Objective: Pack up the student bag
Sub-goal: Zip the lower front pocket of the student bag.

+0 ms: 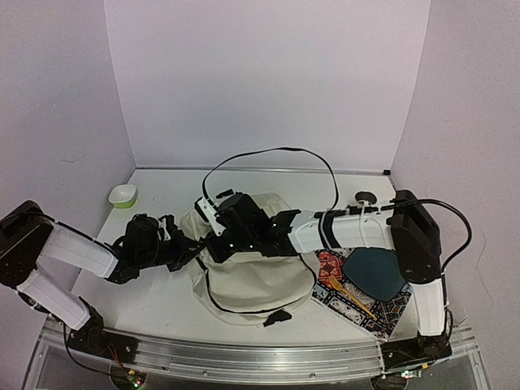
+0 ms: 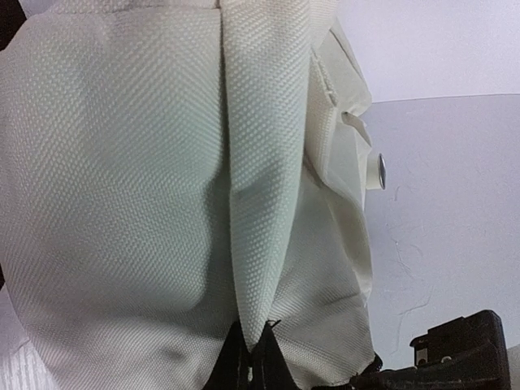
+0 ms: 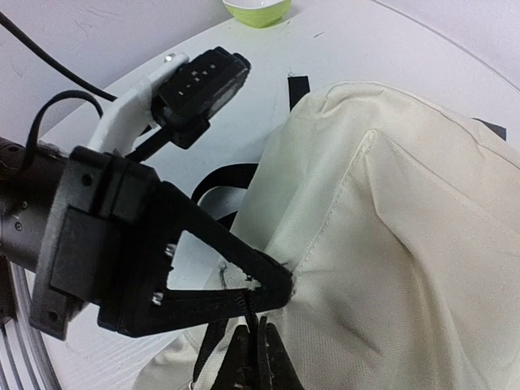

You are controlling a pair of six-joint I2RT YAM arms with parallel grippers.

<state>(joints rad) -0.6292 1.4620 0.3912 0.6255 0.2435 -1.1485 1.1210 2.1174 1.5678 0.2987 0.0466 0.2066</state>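
The student bag [image 1: 252, 280], cream fabric with black straps, lies flat mid-table. It fills the left wrist view [image 2: 122, 179] and shows in the right wrist view [image 3: 390, 244]. My left gripper [image 1: 191, 248] is at the bag's left upper edge, shut on a raised fold of its fabric [image 2: 253, 367]. In the right wrist view the left gripper [image 3: 280, 286] pinches the bag's corner. My right gripper [image 1: 218, 236] reaches across the bag to the same corner. It is shut on a thin black strap of the bag [image 3: 258, 353], right under the left fingertips.
A green bowl [image 1: 123, 195] stands at the back left, also in the right wrist view [image 3: 258, 10]. A patterned placemat [image 1: 357, 301] with a dark teal piece [image 1: 374, 272] on it lies right of the bag. A black cable [image 1: 276, 151] arches above the bag.
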